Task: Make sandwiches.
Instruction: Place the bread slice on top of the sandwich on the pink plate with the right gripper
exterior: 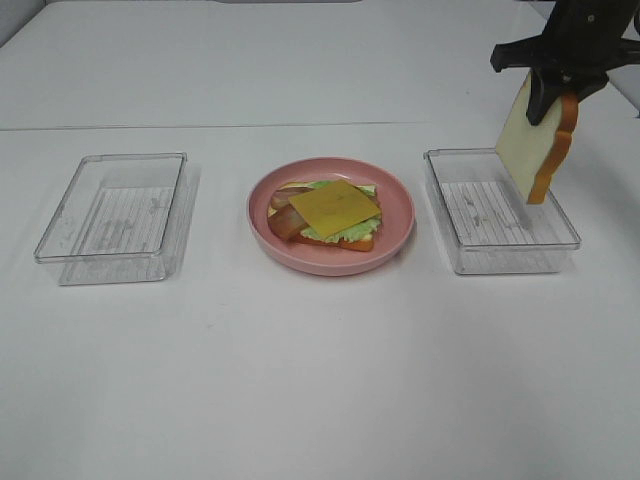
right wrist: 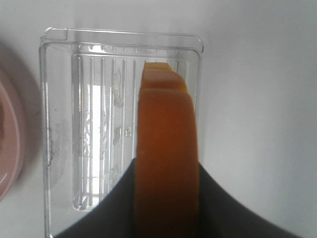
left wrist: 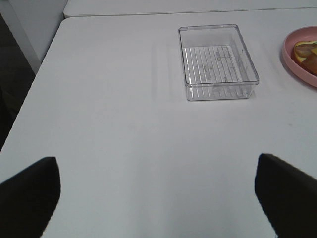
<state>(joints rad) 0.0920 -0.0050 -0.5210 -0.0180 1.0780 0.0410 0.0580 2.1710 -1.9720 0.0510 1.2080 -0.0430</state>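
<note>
An open sandwich [exterior: 325, 213] lies on the round pink plate [exterior: 396, 235] at the table's middle: a bread slice with green lettuce, brown-red bacon and a yellow cheese square [exterior: 336, 208] on top. My right gripper [exterior: 555, 85] is shut on a second bread slice [exterior: 533, 140] with an orange crust. It holds the slice on edge in the air above the right clear tray [exterior: 500, 212]. In the right wrist view the crust [right wrist: 166, 148] fills the middle. My left gripper [left wrist: 158, 198] is open and empty over bare table, well short of the left clear tray [left wrist: 217, 62].
The left clear tray [exterior: 115, 215] stands left of the plate with nothing in it. The right tray [right wrist: 119, 124] holds nothing. The plate's edge [left wrist: 297, 57] shows in the left wrist view. The table's left edge [left wrist: 44, 74] is near the left gripper.
</note>
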